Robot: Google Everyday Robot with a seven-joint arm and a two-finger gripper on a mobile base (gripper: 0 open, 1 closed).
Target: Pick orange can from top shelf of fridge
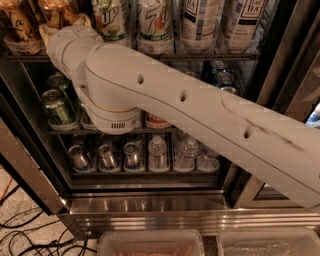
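Drinks fridge (150, 205), top shelf's (210, 56) left end, our gripper (50, 31) by the orange can (54, 7), whether it grips we cannot tell.

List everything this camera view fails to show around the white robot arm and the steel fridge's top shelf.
Camera view:
1. Gripper: upper left beside the tall coppery-orange cans, mostly behind the white arm; any grasp is unreadable.
2. Orange cans' lids: cut off by the top edge.
3. Red-and-white can on the middle shelf: only its base shows below the arm.
4. Clear plastic bins: cropped by the bottom edge.
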